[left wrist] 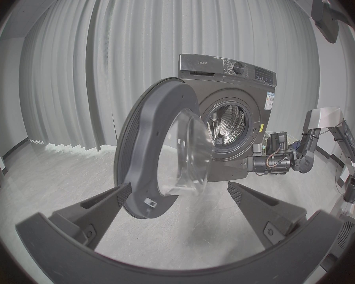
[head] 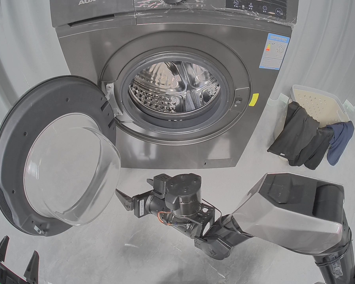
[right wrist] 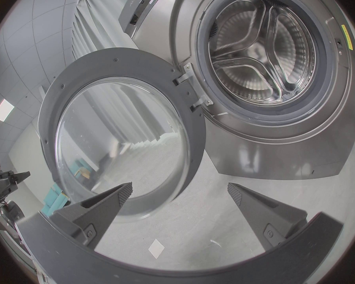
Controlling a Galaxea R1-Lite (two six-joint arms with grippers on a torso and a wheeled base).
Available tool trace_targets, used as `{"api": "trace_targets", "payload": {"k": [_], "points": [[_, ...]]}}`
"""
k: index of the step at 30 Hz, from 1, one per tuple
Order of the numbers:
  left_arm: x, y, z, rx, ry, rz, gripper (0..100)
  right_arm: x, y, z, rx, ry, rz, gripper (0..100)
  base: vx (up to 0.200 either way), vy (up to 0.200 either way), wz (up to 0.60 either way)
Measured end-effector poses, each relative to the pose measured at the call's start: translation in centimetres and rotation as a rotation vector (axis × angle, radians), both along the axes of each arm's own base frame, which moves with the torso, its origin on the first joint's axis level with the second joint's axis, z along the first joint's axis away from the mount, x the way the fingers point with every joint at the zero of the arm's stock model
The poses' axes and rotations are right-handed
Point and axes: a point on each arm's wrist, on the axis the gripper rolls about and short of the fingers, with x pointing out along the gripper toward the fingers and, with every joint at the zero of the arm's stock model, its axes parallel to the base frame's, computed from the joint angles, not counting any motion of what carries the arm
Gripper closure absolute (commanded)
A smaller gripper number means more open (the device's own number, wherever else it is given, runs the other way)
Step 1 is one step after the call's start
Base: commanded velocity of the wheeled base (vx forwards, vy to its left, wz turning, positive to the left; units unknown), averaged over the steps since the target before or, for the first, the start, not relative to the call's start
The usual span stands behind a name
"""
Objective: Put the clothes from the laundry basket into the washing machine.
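Hovering near door, right gripper agape.

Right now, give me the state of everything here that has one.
Washing machine door: swung wide open.
Drum: empty, no clothes inside.
Laundry basket: clothes draped over its rim.
Black garment: hanging over the basket's rim.
Navy garment: hanging over the basket's rim.
Left gripper: open, empty.
Right gripper: open, empty.

Dark clothes draped over the laundry basket hide its front rim. My left gripper is cut off at the head view's bottom edge.
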Motion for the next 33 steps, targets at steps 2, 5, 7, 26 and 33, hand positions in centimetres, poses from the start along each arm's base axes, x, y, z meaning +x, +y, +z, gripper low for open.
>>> {"api": "trace_targets", "payload": {"k": [2, 5, 7, 26, 33], "points": [[0.0, 0.0, 0.0, 0.000, 0.000, -0.001, 0, -0.3, -0.7, 0.2, -0.015, 0.009, -0.005, 0, 0.000, 0.000, 0.00], [0.0, 0.0, 0.0, 0.000, 0.000, -0.001, 0, -0.5, -2.5, 0.8, -0.042, 0.016, -0.024, 0, 0.000, 0.000, 0.00], [0.0, 0.0, 0.0, 0.000, 0.000, -0.001, 0, -1.0, -3.8, 1.6, -0.058, 0.014, -0.034, 0, 0.000, 0.000, 0.00], [0.0, 0.0, 0.0, 0.000, 0.000, -0.002, 0, -8.4, -23.9, 7.3, -0.162, -0.030, -0.319, 0, 0.000, 0.000, 0.00], [0.0, 0.0, 0.0, 0.000, 0.000, -0.002, 0, -12.8, -29.3, 8.5, -0.132, -0.086, -0.440, 0, 0.000, 0.000, 0.00]]}}
